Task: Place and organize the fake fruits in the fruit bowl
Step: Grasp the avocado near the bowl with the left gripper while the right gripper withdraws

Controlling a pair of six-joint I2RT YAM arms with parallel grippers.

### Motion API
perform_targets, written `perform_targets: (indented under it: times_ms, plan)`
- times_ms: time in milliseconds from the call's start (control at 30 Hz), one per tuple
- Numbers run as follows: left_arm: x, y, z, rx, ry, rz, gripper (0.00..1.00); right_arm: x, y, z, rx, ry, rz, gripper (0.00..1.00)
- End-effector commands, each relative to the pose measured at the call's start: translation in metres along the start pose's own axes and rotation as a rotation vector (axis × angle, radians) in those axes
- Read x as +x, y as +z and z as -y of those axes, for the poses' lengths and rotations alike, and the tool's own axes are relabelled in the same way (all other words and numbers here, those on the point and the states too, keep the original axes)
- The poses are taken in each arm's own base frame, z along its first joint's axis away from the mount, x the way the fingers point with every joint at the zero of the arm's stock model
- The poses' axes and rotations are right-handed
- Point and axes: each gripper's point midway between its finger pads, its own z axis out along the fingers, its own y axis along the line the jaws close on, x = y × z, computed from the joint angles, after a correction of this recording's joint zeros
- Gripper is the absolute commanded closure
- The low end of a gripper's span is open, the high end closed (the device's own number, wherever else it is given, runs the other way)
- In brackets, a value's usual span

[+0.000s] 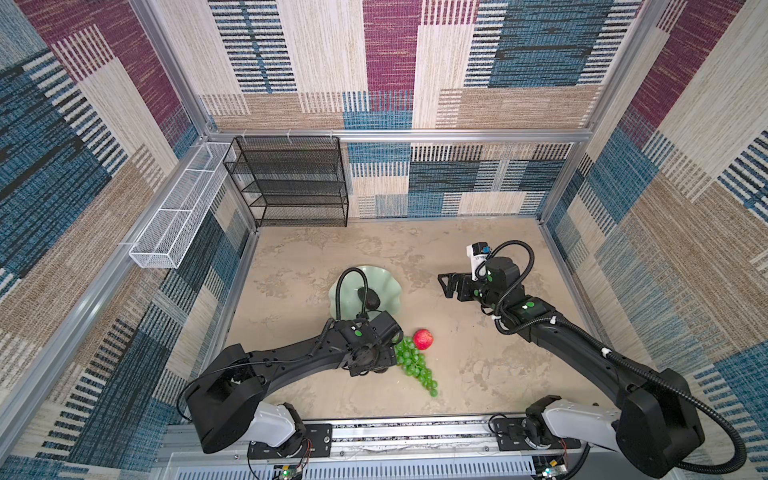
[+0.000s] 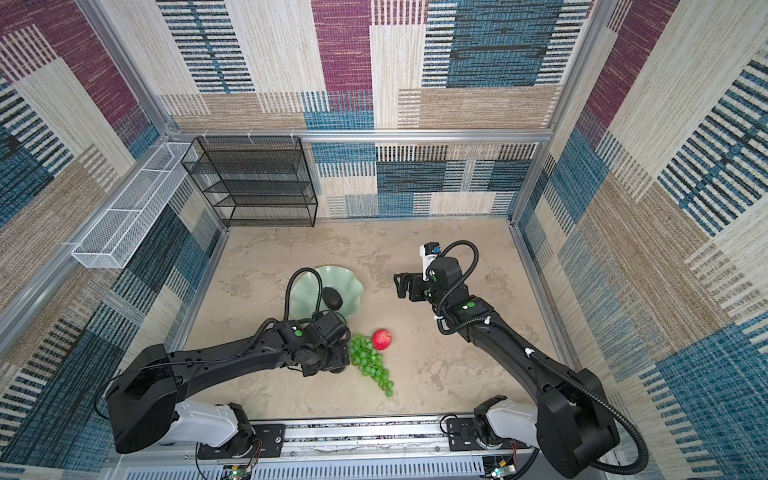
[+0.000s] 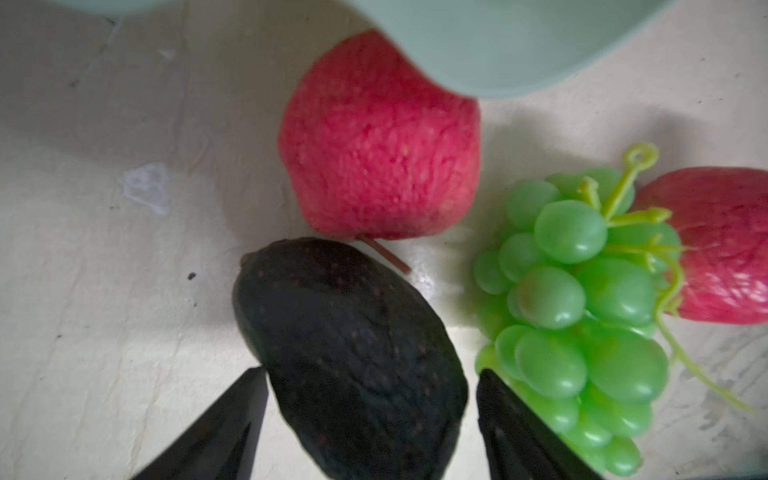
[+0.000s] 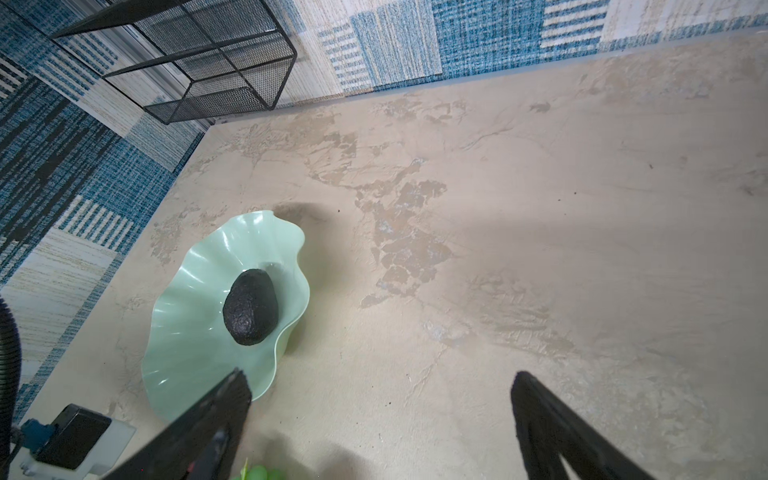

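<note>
Down on the mottled beige table lies the dark, bumpy, blackish-green avocado, on its side, right between the black fingers of the left gripper. It has tight company. A small round red apple sits just beyond its narrow end, half tucked under the wavy rim of the wide, pale mint-green glossy bowl. The long bunch of bright green plastic grapes lies just beside one finger, with a second red apple touching the bunch on its far side. To my eye the step in hand is picking up this avocado. Doing it well means closing squarely across the fat middle and not snagging the grapes with the finger on that side. Then lift straight up, high enough to clear the overhanging rim, before carrying it across. The jaws stand parted on either side of the fruit: one finger looks to be at the skin and a sliver of table shows beside the other, so nothing is clamped yet. Inside the bowl the other dark avocado lies alone. Off to the right, well apart from the bowl, the right gripper hovers over bare table, spread wide and empty.
</note>
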Motion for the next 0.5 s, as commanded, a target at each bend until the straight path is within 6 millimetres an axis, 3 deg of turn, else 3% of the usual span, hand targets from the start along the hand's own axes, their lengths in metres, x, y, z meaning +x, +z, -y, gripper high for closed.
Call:
perform_targets:
  times_ms: [0, 133, 300, 467]
  plan:
    - [0.001, 0.003, -0.001, 0.003, -0.026, -0.003, 0.22, -0.006, -0.002, 0.000, 0.001, 0.001, 0.033, 0.00]
    - [0.001, 0.001, -0.007, 0.000, -0.026, 0.011, 0.36, -0.003, 0.000, 0.000, -0.004, 0.005, 0.030, 0.00]
    - [0.006, -0.004, -0.018, -0.013, -0.008, 0.006, 0.42, 0.000, 0.004, -0.001, -0.018, 0.013, 0.022, 0.00]
    - [0.008, -0.024, -0.029, 0.011, -0.001, 0.032, 0.44, 0.003, 0.007, 0.001, -0.011, 0.013, 0.013, 0.00]
